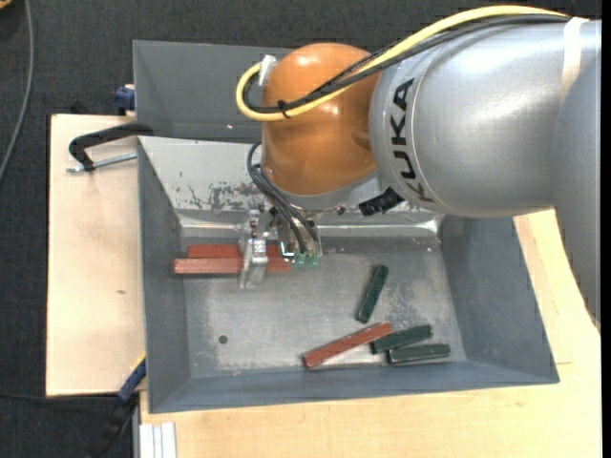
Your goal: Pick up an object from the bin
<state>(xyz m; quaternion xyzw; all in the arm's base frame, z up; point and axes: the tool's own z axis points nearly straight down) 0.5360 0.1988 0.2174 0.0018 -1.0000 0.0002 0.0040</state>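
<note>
The gripper (pixel 256 259) sits low on 2 red-brown bars (pixel 205 260) at the back-left of the bin (pixel 162 351) floor, and since I cannot tell whether it grips them, the lift is left to do.

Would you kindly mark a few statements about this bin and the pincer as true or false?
1. The pincer is over the red-brown bars at the back of the bin. True.
2. Three dark green bars lie in the bin. True.
3. The dark green bars lie toward the view's left of the pincer. False: they lie to its right.
4. A red-brown bar stands on end. False: the third red-brown bar lies flat near the front wall, beside two dark green bars.
</note>
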